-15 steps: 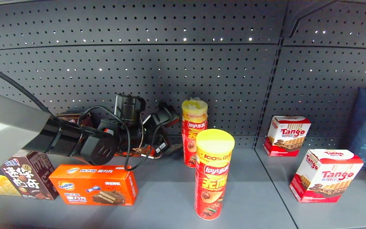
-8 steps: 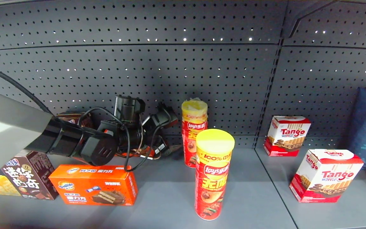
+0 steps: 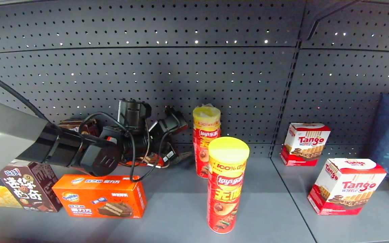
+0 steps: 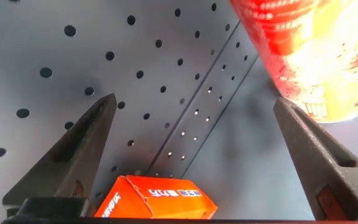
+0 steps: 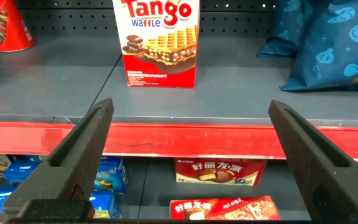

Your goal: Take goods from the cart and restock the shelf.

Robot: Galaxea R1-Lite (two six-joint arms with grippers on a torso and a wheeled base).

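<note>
- My left fingers (image 4: 194, 101) are spread wide and grip nothing. They sit deep at the back of the shelf (image 3: 181, 209), close to the pegboard (image 3: 181, 74).
- The small orange box (image 4: 157, 196) lies flat between my open left fingers, low against the back wall. Taking 12 o'clock as toward the pegboard, it is at about 9 o'clock of the rear chip can (image 3: 206, 135).
- I judge this to be the release step: the box looks set down and I am free of it.
- The next move calls for drawing the left arm straight out toward 6 o'clock. The rear chip can stands just beside my outer finger at 3 o'clock, and the larger orange box (image 3: 100, 200) lies under my forearm, so I should go out level, with no sideways swing.
- My right fingers (image 5: 191, 107) are also open and empty, held in front of the shelf's edge, with a wafer box (image 5: 160, 40) at 12 o'clock.
</note>
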